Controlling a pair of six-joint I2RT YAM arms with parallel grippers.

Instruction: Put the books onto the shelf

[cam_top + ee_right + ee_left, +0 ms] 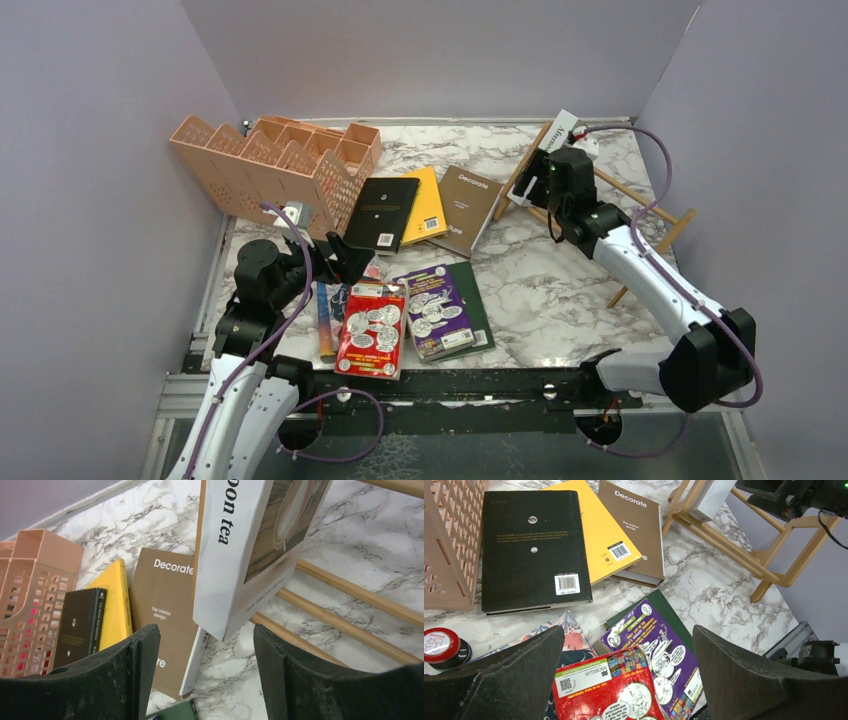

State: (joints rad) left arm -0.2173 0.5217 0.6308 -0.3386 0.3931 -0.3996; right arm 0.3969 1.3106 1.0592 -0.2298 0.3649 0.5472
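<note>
right gripper (205, 635): jaws parted, nothing clamped. the lower corner of the white book (240, 555) is seen in the gap, clear of both fingers. the white book is propped at a tilt against the dowels of the shelf (360, 593), at the far right of the marble table (560, 290). its spine lettering is only partly read: "…oon tea".

left gripper (628, 635): jaws spread wide, nothing held. it is hung high over the near pile. below it the red book (609, 690) is laid partly over the purple book (659, 650). the dark green book (669, 612) is seen beneath the purple one, and a floral-covered book (574, 635) to the left.

further back, three books are fanned flat. the black book (383, 212) is laid on the yellow book (432, 195), which overlaps the brown "decorate" book (470, 205). the brown one lies just beside the shelf's near foot.

the peach lattice organizer (270, 160) is stood at far left, beside the black book. a small red-capped round object (441, 645) is noted near it. its kind cannot be told.
</note>
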